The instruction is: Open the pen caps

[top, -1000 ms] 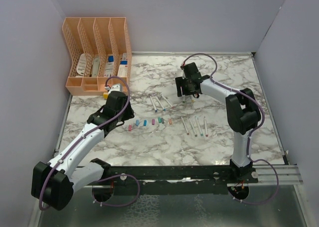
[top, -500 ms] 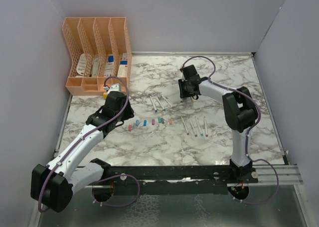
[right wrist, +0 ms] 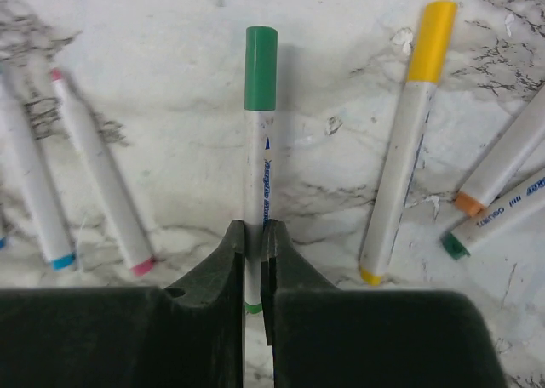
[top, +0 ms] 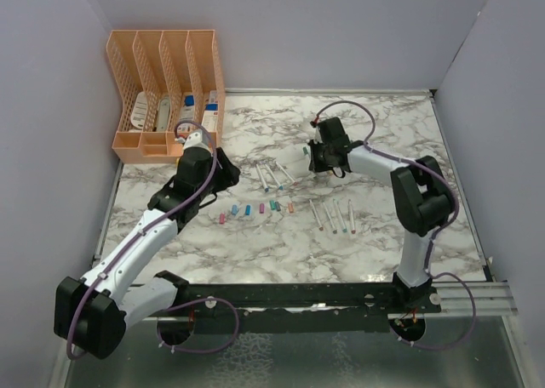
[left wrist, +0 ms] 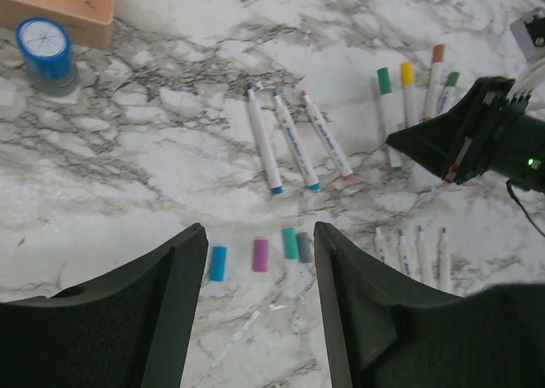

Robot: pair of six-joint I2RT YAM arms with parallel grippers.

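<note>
Marble-veined and glossy, the worktop gives round things little to catch on. Our right gripper is pinched narrow on the pale barrel of the green-capped pen, near its tail end. The green cap is seated at the far tip. We cannot tell whether the pen is lifted clear of the surface. Our left gripper stands wide and holds nothing, above the row of loose caps and near three uncapped pens.

We judge that the risks come from shape and finish. The barrel is a slim, smooth plastic cylinder, and we grip it far from the cap. A pull at the cap could therefore lever the pen sideways or slide it through the pads. The cap itself is a short, slick tube that offers the other gripper little to seize. A swing could knock the yellow-capped pen just beside it, and that would roll easily. The loose caps are tiny and light, so a low pass of our left gripper could scatter them.
</note>
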